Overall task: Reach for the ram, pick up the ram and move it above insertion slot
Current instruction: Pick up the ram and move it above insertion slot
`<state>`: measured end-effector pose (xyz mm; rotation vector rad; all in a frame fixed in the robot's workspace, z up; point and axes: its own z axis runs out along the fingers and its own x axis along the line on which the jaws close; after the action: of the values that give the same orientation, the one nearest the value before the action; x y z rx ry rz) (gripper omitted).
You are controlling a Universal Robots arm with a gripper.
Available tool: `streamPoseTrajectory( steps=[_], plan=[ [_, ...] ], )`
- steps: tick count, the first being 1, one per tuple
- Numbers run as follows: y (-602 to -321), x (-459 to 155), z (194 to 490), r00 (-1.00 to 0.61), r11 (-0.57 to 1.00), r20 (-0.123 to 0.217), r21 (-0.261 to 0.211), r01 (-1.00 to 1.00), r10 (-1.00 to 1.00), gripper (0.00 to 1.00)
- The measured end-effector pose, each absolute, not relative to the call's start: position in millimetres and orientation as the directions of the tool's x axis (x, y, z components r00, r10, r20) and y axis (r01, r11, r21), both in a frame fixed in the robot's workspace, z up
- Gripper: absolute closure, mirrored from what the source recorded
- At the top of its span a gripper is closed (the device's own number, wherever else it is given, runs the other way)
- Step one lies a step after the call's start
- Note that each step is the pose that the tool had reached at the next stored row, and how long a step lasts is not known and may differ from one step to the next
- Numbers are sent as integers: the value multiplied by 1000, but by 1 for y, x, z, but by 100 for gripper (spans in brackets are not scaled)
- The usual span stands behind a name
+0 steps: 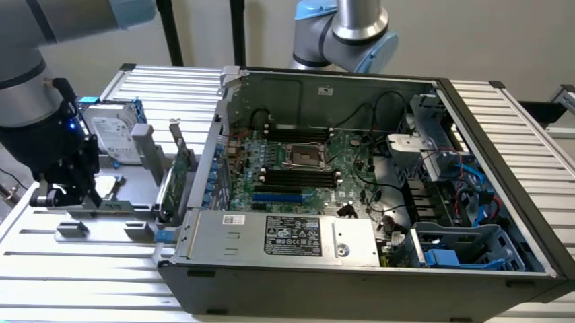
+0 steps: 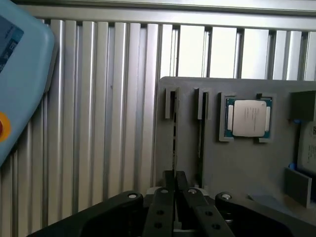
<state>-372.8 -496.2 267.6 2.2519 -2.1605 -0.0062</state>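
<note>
The ram (image 2: 174, 133) stands on edge in a slot of the grey fixture plate (image 2: 247, 168), so it reads as a thin dark line. My gripper (image 2: 174, 174) is down at the stick's near end, its two black fingers pressed together on it. In the exterior view my gripper (image 1: 77, 198) hangs low over the same fixture (image 1: 99, 217) at that view's left, outside the open computer case (image 1: 359, 269). The motherboard's black memory slots (image 1: 292, 176) lie inside the case, well away toward the exterior view's right.
A second slot (image 2: 201, 128) runs beside the ram's. A processor chip (image 2: 248, 117) sits in a recess of the fixture. A tall green expansion card (image 1: 177, 171) stands between the fixture and the case wall. A hard drive (image 1: 112, 138) leans behind. A second arm (image 1: 346, 33) rises beyond the case.
</note>
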Motion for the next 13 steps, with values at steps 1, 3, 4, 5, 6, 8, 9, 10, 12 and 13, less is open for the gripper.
streamPoseTrajectory(
  steps=[1, 3, 4, 5, 6, 8, 9, 10, 12, 13],
  plan=[
    [-496, -372, 272, 42, -41, 12, 18, -999, -999, 87],
    [-496, -369, 281, 42, -42, 12, 18, -999, -999, 87],
    [-496, -367, 286, 42, -42, 12, 18, -999, -999, 87],
    [-496, -365, 290, 42, -42, 12, 18, -999, -999, 87],
    [-496, -363, 295, 42, -42, 12, 18, -999, -999, 87],
    [-496, -358, 304, 43, -43, 12, 18, -999, -999, 87],
    [-496, -356, 309, 43, -43, 12, 18, -999, -999, 87],
    [-496, -353, 313, 43, -43, 12, 18, -999, -999, 87],
    [-496, -348, 322, 44, -44, 12, 18, -999, -999, 87],
    [-495, -346, 327, 44, -44, 12, 19, -999, -999, 87]
  ],
)
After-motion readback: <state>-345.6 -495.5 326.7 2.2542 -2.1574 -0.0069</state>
